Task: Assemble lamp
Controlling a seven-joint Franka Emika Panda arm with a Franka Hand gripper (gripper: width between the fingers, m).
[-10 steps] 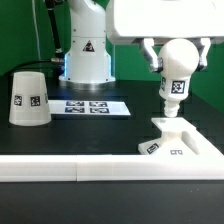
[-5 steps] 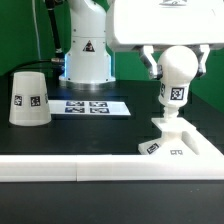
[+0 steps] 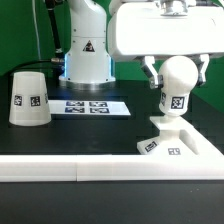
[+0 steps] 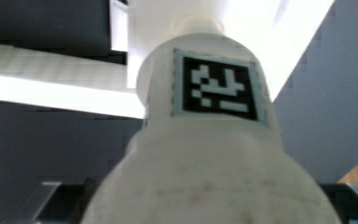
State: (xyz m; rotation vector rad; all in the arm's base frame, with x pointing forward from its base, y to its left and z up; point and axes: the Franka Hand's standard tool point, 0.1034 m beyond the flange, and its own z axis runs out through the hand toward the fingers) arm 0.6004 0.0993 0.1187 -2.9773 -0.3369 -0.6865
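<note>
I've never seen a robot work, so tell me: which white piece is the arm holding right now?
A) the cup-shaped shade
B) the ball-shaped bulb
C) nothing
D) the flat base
B: the jaws grip the bulb over the base, while the shade stands apart, untouched.

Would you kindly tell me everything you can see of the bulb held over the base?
The bulb is all white and looks like smooth plastic: a round ball on a short neck, with a black-and-white square marker on the neck. It stands roughly upright, neck down. The gripper grips the ball from both sides. The neck's tip meets the raised socket of the base; whether it is seated cannot be told.
</note>
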